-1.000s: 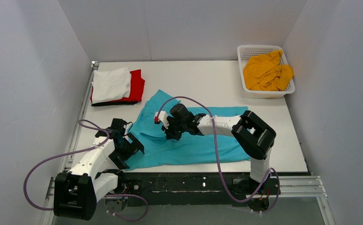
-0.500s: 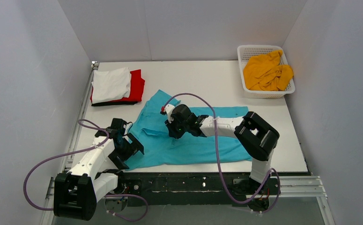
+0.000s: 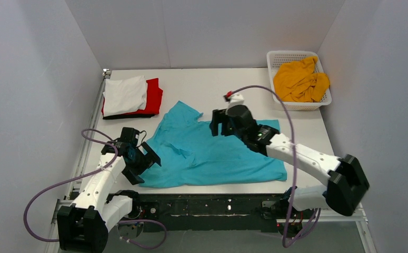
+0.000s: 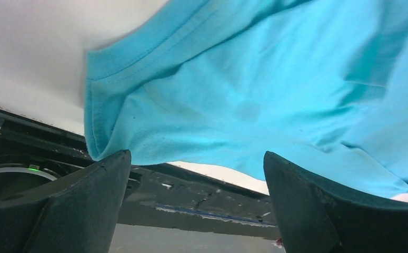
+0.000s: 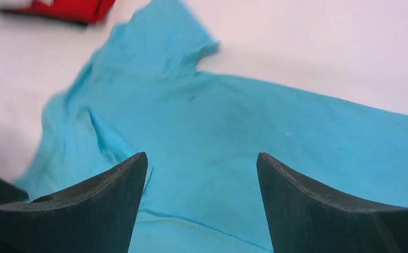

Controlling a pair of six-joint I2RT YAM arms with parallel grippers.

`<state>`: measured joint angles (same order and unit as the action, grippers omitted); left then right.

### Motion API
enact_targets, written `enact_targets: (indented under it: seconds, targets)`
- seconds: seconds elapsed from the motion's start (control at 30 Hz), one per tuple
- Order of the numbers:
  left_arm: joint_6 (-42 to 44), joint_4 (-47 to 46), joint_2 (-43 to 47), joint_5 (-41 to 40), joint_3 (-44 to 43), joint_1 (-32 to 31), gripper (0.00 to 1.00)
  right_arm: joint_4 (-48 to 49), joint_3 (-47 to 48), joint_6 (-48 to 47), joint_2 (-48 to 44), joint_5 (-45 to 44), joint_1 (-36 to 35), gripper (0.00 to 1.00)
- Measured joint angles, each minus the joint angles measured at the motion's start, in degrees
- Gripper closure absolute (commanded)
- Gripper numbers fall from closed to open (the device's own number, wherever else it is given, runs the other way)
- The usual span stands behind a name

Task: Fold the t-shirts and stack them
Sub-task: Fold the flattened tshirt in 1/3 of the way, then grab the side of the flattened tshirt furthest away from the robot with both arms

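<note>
I log one turquoise t-shirt (image 3: 212,155) spread on the surface (image 3: 233,87), left pincer (image 4: 196,176) wide at its 8 o'clock corner, right pincer (image 5: 201,182) wide above its 12 o'clock edge.

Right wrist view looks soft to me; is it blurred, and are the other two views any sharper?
Right wrist view: yes, blurred; the turquoise t-shirt has soft edges and the red t-shirt is smeared. Left wrist view: sharper, with the hem stitching readable. Top external view: sharp, evenly lit, only faint shadows, no glare.
</note>
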<state>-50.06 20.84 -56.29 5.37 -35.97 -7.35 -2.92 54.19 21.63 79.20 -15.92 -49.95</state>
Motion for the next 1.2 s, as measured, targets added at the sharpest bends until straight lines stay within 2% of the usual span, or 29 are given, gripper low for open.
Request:
enact_targets:
  seconds: [0.13, 0.27, 0.4, 0.63, 0.7, 0.9, 1.0, 1.1, 1.2]
  targets:
    - [0.1, 1.0, 1.2, 0.0, -4.1, 0.0, 0.02, -10.4, 0.8, 11.1, -12.5, -5.7, 8.4, 0.15]
    - [1.1, 1.4, -0.6, 0.5, -9.8, 0.0, 0.02, -18.3, -0.4, 14.1, -19.6, -7.4, 15.3, 0.15]
    - [3.1, 1.0, -7.6, 1.7, -18.2, -0.2, 0.02, -24.8, -4.3, 15.5, -24.3, -4.7, 21.2, 0.14]
    - [11.1, -0.7, -30.3, 1.5, -40.8, -3.1, 0.02, -31.3, -5.2, 14.1, -24.5, 5.6, 35.8, 0.14]
    - [14.4, -1.8, -38.6, 1.5, -49.1, -3.8, 0.02, -31.8, -5.2, 13.3, -23.4, 8.3, 38.3, 0.19]
    - [24.5, -1.2, -67.6, 1.2, -79.6, -4.9, 0.02, -31.9, -5.2, 11.0, -20.7, 12.3, 41.1, 0.2]
    - [28.5, 0.6, -78.9, 0.3, -92.0, -5.2, 0.02, -31.5, -5.4, 9.6, -21.9, 13.2, 41.2, 0.19]
    - [30.6, 0.4, -84.8, -0.3, -97.4, -5.3, 0.02, -30.1, -7.4, 9.1, -24.7, 13.0, 41.3, 0.19]
    - [31.4, -1.4, -86.8, -0.5, -97.7, -5.7, 0.02, -29.9, -9.6, 8.7, -26.4, 13.0, 41.3, 0.19]
